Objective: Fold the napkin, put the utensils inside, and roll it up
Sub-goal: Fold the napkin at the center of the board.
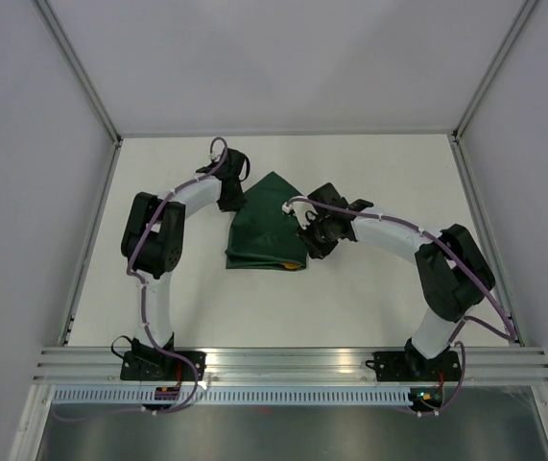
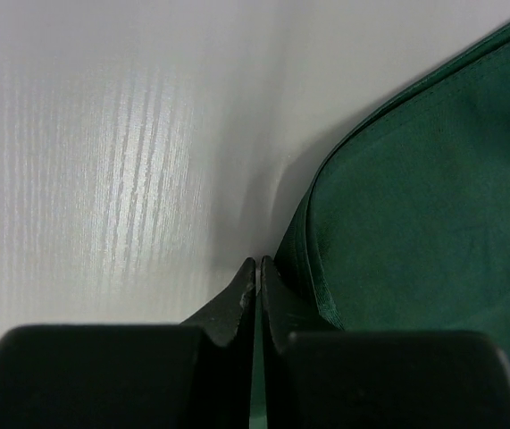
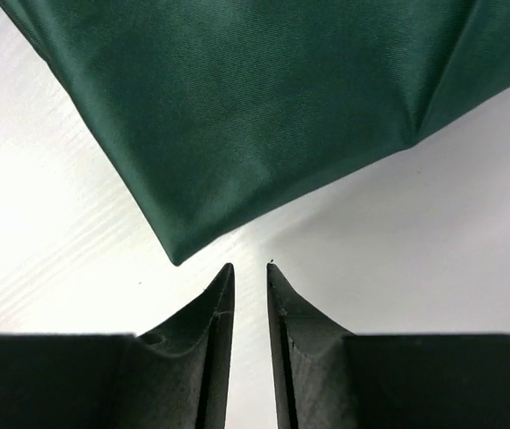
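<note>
Napkin (image 1: 264,226): dark green cloth, folded, with a point at its far end and a straight near edge; it lies flat between the two tools
Bench (image 1: 379,298): white surface carrying the napkin
Left tool (image 2: 258,266): jaws pressed together, tips down at the bench surface
Napkin from left tool: its stitched, layered edge (image 2: 313,268) curves just to the right of the fingertips and touches the right finger; whether any cloth is pinched between the jaws I cannot tell
Left tool from above (image 1: 233,192): sits at the far left edge of the napkin
Right tool (image 3: 250,265): jaws narrow, a slim gap between the fingertips with nothing in it, only bare bench showing through
Napkin from right tool: a folded corner (image 3: 177,259) lies just ahead of the tips and a little to their left, apart from them; the rest of the cloth spreads farther ahead
Right tool from above (image 1: 310,240): close beside the napkin's right edge
Yellowish speck (image 1: 294,265): at the napkin's near edge, too small to identify
</note>
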You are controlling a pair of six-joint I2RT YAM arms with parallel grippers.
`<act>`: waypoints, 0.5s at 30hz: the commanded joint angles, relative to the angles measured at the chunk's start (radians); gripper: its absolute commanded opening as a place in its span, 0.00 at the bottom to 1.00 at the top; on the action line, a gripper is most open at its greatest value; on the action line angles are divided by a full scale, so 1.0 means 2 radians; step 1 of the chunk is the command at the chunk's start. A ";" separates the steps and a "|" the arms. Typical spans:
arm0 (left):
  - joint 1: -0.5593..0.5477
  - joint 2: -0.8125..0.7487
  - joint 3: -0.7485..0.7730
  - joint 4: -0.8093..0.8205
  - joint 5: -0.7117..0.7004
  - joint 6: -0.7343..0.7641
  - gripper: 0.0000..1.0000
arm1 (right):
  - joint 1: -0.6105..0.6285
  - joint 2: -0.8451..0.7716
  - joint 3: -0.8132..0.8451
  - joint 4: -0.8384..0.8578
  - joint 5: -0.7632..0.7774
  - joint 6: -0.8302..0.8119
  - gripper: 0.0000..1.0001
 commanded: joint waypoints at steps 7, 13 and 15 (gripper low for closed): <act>0.005 -0.077 -0.026 0.006 0.009 0.041 0.27 | 0.002 -0.087 -0.013 -0.006 0.017 -0.025 0.37; 0.028 -0.170 -0.053 0.006 0.010 0.035 0.52 | 0.003 -0.088 0.026 -0.010 0.018 -0.056 0.54; 0.033 -0.231 -0.074 0.005 0.006 0.033 0.56 | 0.014 -0.082 0.034 -0.003 0.019 -0.070 0.58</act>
